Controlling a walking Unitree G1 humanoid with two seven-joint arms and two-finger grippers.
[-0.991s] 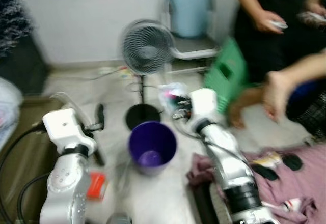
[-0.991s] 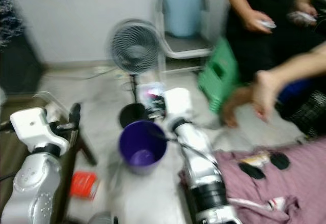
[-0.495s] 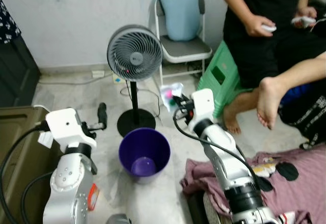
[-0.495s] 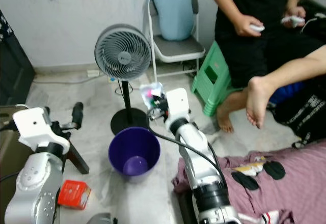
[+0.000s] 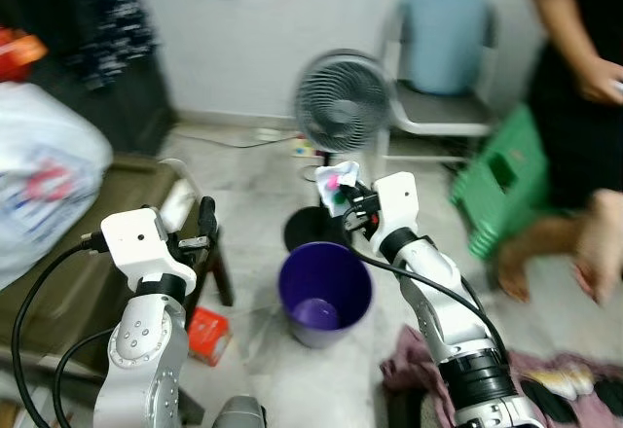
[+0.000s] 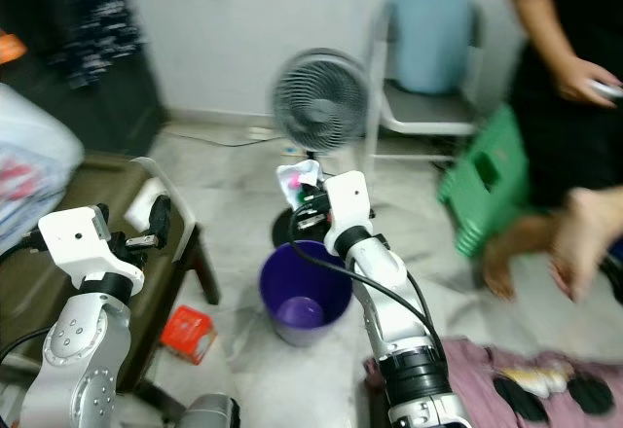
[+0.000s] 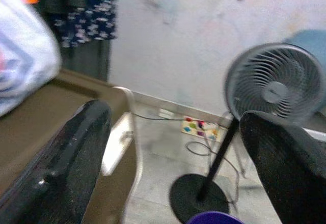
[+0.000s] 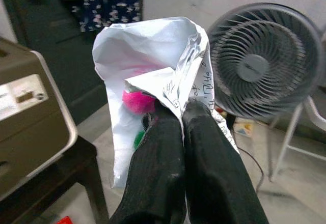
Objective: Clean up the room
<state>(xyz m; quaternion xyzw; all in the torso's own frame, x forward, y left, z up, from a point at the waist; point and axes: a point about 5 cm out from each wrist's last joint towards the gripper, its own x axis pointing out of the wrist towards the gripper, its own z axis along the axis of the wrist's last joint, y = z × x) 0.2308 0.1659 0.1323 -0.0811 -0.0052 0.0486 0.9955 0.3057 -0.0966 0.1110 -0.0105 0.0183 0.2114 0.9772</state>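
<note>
Crumpled white wrapper [image 8: 153,76], with pink and green showing inside, was pinched between the pressed-together black fingers [image 8: 158,168] of the right gripper [image 5: 343,197]. It hung in the air above the far rim of the purple bin [image 5: 325,292], in front of the fan [image 5: 340,100]. Bin stood upright on the pale tiled floor [image 5: 255,180], open, with a small light patch at its bottom. Fan's black round base [image 7: 198,196] sat just behind the bin, its pole rising to the grey grille. Left gripper [image 7: 173,152] was held out to the left of the bin, its two fingers [image 7: 66,158] spread wide apart and holding nothing, pointed toward the fan and wall. Beside the left arm stood an olive-brown box-like unit [image 5: 68,253] with a white plastic bag [image 5: 44,175] at its far left. A small red packet [image 5: 207,334] lay on the floor near the unit's dark leg. Behind the fan: a white-framed chair [image 5: 443,107] with a light blue cushion [image 5: 448,44]. To the right, a green plastic stool [image 5: 501,190], and a person in black seated there, bare foot [image 5: 599,258] raised. Purple cloth [image 6: 516,384] lay over a raised piece of furniture at the near right. Eye views were somewhat blurred.
</note>
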